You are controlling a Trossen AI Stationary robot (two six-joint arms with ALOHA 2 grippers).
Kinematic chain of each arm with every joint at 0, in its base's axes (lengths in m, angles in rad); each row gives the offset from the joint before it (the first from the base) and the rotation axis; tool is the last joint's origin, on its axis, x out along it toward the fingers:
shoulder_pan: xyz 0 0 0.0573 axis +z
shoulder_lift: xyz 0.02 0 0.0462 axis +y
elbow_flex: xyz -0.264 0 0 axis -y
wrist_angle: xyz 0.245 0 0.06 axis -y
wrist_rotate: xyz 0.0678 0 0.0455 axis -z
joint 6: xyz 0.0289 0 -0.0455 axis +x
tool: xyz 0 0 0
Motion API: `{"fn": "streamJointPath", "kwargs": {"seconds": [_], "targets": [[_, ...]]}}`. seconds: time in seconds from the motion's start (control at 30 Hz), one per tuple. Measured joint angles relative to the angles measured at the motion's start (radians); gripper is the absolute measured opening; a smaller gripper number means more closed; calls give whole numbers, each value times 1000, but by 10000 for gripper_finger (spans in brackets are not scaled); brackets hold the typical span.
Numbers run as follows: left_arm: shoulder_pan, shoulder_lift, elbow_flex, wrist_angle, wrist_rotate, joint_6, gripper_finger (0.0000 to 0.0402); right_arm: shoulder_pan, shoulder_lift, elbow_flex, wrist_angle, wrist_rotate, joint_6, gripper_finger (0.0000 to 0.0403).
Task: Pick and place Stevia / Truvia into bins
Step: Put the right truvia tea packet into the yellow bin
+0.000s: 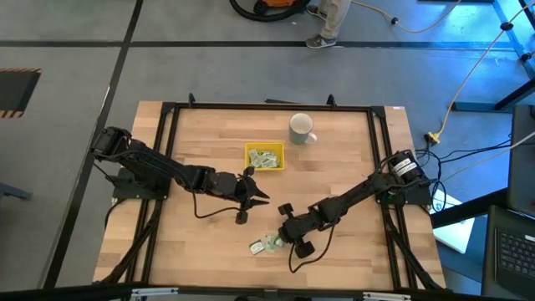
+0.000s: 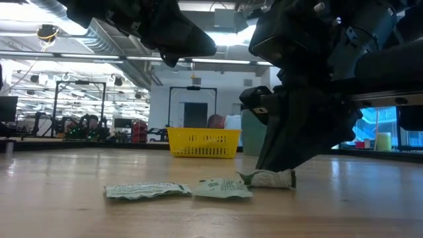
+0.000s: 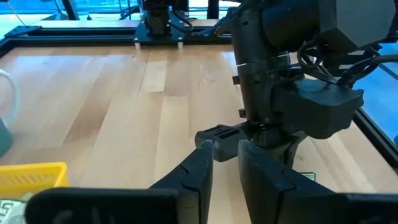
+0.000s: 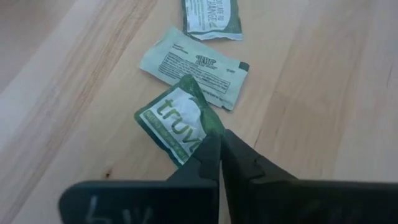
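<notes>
the wooden table [image 1: 351, 150] fills the middle of the high view, with the yellow tray [image 1: 264, 156] just above centre, already holding sachets. the left gripper [image 1: 251, 194] hovers left of centre, fingers nearly together on nothing. the right gripper [image 4: 219, 152], low centre, is pinched on just a corner of the truvia sachet [image 4: 177, 121], beside two loose sachets [image 4: 194, 67]. so thin a hold could slip on lifting, or drag a neighbour along.
</notes>
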Motion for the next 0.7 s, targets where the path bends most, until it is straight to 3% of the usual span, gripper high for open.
{"fn": "streamJointPath", "kwargs": {"seconds": [0.37,0.53,0.7], "targets": [[0,0,0,0,0,0,70,-2,-57,-6,-57,12,-22,1],[-1,0,0,0,6,-8,70,-18,-155,-5,-130,155,-80,0],[-1,0,0,-1,6,-8,70,-105,-250,-3,-145,242,-170,0]]}}
